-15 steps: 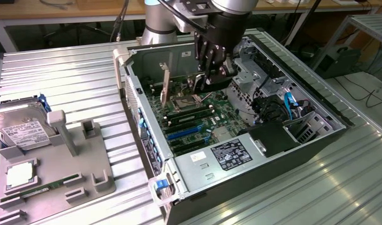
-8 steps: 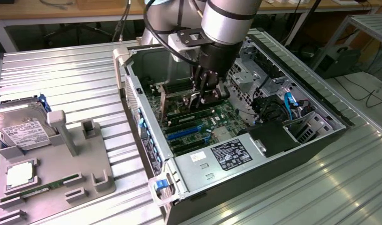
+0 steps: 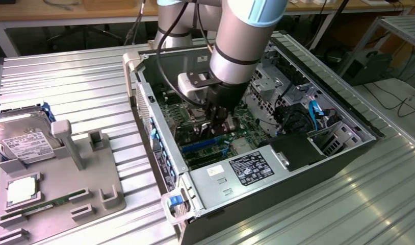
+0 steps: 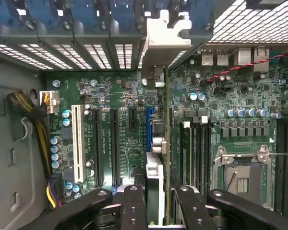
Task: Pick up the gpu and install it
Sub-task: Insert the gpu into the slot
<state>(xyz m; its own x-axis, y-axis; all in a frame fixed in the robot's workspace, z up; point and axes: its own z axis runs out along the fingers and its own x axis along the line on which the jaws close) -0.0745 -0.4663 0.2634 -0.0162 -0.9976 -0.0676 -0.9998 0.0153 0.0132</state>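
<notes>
My gripper (image 4: pixel 161 211) reaches down into the open computer case (image 3: pixel 343 109), shut on the gpu (image 4: pixel 156 177). The card shows edge-on between the two black fingers (image 4: pixel 134 206). Its silver metal bracket (image 4: pixel 161 36) points toward the row of rear slot openings. The card hangs upright over the green motherboard (image 4: pixel 125 96), in line with the blue expansion slot (image 4: pixel 148 127); I cannot tell whether its edge touches the slot. In the exterior view the gripper (image 3: pixel 217 125) stands low over the board in the middle of the case, and hides most of the card.
A grey parts tray (image 3: pixel 92 178) on the exterior view's left holds a hard drive (image 3: pixel 24 143), a processor chip (image 3: pixel 20 191) and a green memory stick (image 3: pixel 44 206). Inside the case are the power supply (image 3: pixel 248 171), a yellow-black cable bundle (image 4: pixel 29 110), a white slot (image 4: pixel 78 136) and the processor socket (image 4: pixel 240 172).
</notes>
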